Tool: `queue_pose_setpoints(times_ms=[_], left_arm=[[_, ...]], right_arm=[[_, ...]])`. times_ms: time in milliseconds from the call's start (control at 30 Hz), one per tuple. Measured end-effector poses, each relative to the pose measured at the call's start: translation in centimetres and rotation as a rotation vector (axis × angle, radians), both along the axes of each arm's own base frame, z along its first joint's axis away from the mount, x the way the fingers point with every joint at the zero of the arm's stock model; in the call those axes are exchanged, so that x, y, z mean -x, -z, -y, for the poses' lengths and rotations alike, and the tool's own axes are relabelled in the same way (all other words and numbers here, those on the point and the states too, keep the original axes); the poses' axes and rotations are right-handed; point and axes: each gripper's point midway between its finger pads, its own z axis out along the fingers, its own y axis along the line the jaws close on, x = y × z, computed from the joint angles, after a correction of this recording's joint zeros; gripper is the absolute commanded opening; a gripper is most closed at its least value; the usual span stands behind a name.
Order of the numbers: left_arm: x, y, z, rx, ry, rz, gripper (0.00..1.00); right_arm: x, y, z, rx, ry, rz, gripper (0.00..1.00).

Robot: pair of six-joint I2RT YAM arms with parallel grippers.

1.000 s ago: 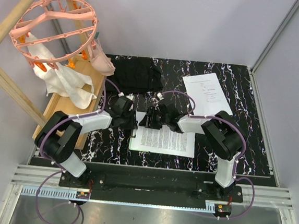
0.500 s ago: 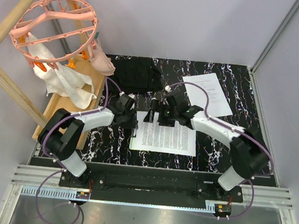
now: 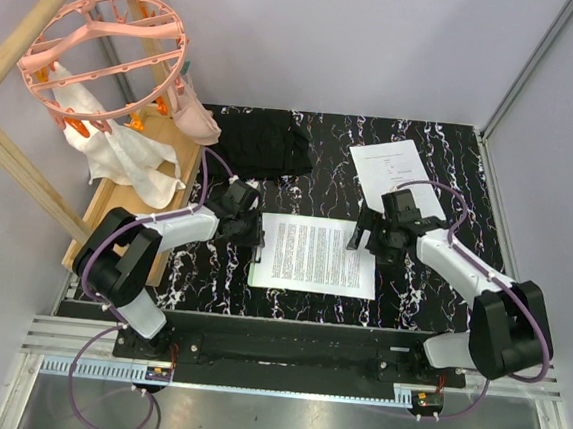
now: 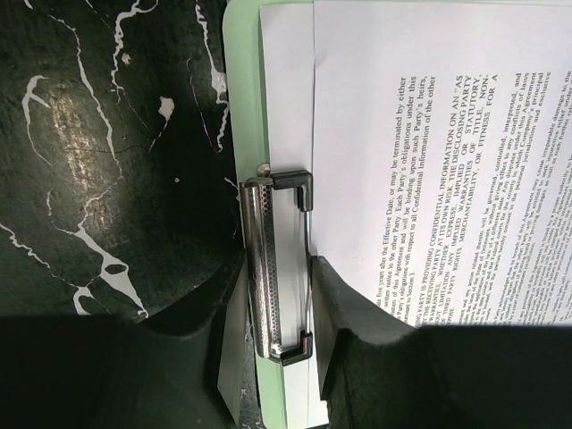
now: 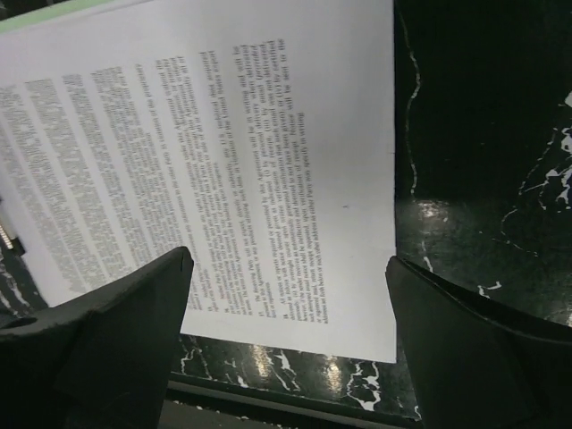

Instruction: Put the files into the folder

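1. We see the left gripper clamped on the metal clip at the short edge of the green folder, with 1 finger on each side of the clip.
2. The right gripper hangs above the opposite end of the printed sheet, jaws spread wide and holding nothing.
3. The printed sheet lies flat on the folder at the table centre, over a blank sheet whose edge reaches under the clip.
4. A 2nd printed sheet lies at the far right, apart from the folder.
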Motion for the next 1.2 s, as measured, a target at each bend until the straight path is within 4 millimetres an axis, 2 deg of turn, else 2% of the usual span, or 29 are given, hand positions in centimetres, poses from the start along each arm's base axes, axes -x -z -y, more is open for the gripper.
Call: queue_pose_setpoints(times_ms=[100, 267, 433, 733, 1200], left_arm=[[0.0, 0.0, 0.0, 0.002, 0.002, -0.001, 0.00], [0.0, -0.1, 0.0, 0.026, 0.003, -0.011, 0.00], [-0.1, -0.1, 0.0, 0.062, 0.006, -0.023, 0.00], [-0.2, -0.3, 0.8, 0.155, 0.038, -0.020, 0.00], [-0.2, -0.4, 1.1, 0.221, 0.042, -0.034, 0.00]], right_arm=[[0.1, 1.7, 1.0, 0.042, 0.013, -0.047, 1.00], [0.4, 3.2, 2.4, 0.067, 0.028, -0.081, 1.00], [0.4, 4.8, 2.5, 0.054, 0.013, -0.108, 1.00], [-1.8, 4.4, 0.7, -0.021, -0.037, -0.044, 1.00], [-1.9, 4.1, -0.3, -0.071, -0.072, -0.028, 0.97]])
